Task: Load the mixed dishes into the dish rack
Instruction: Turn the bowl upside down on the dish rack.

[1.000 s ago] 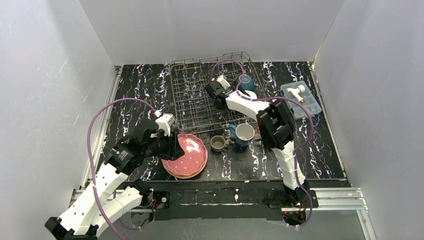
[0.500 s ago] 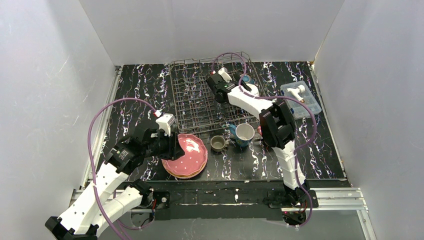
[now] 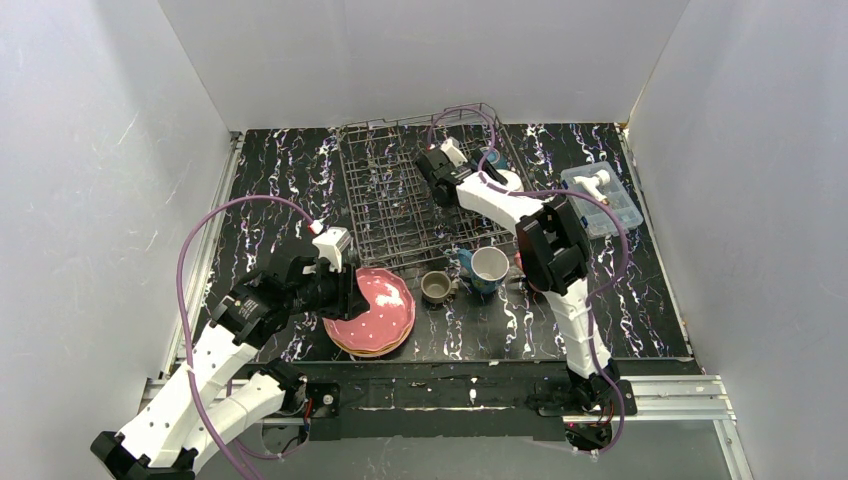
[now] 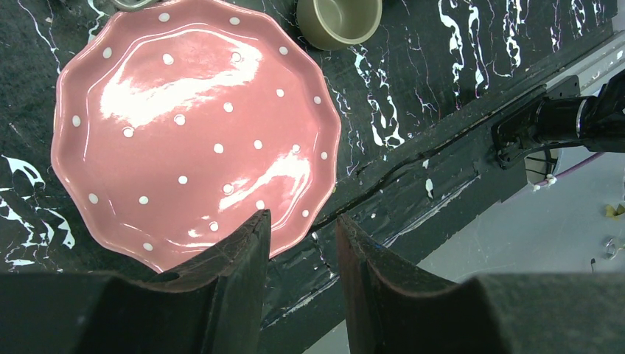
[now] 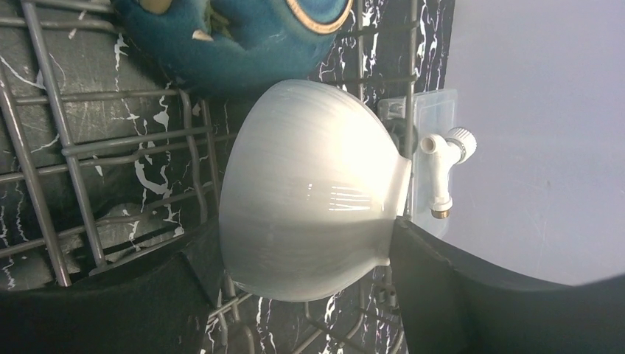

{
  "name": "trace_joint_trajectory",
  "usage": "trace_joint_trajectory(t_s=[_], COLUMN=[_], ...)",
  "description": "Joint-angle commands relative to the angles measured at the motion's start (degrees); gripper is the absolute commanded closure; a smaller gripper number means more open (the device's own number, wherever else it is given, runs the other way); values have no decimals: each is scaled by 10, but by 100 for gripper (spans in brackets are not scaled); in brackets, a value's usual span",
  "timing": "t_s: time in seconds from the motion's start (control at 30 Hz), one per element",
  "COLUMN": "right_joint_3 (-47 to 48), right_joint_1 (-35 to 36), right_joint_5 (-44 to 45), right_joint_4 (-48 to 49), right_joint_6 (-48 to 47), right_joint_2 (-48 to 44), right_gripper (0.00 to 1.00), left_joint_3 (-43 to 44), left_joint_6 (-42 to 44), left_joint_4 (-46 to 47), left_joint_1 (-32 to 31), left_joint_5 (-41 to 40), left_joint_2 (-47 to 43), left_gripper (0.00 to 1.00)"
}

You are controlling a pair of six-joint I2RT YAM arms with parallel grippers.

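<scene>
Glossy white bowl (image 5: 309, 184) clamped in right tool (image 5: 306, 254) over grey wire dish rack (image 3: 385, 205), one teal bowl (image 5: 243, 37) beside, left tool (image 4: 302, 247) slightly apart above pink dotted plate (image 4: 184, 125), two mugs, olive mug (image 3: 436, 287) and blue mug (image 3: 487, 268), on desk (image 3: 280, 180).

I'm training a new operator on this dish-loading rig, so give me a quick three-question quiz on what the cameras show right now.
1. True or false: the right gripper holds a white bowl at the dish rack.
2. What lies just beyond the fingers of the left gripper? A) a teal bowl B) a pink plate C) a clear box
3. Which mug stands nearest the pink plate?

Key
1. True.
2. B.
3. The grey-olive mug.
</scene>
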Motion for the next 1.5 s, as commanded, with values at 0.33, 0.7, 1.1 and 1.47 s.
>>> trace_joint_trajectory(t_s=[0.33,0.7,1.1,1.47], right_joint_3=[-6,-4,-11,-14], right_joint_1=[-3,-3,-3,-2], right_joint_5=[14,5,-10,-32], right_joint_4=[23,23,18,10], right_joint_6=[3,18,35,53], right_joint_2=[25,27,7,-12], right_gripper=[99,58,10,2], left_joint_3=[-4,-4,-4,-4], left_joint_6=[9,9,9,8], left_joint_4=[1,1,1,1], left_joint_1=[0,0,0,-1], left_joint_5=[4,4,4,4], left_joint_2=[7,9,9,9], left_gripper=[64,64,64,64])
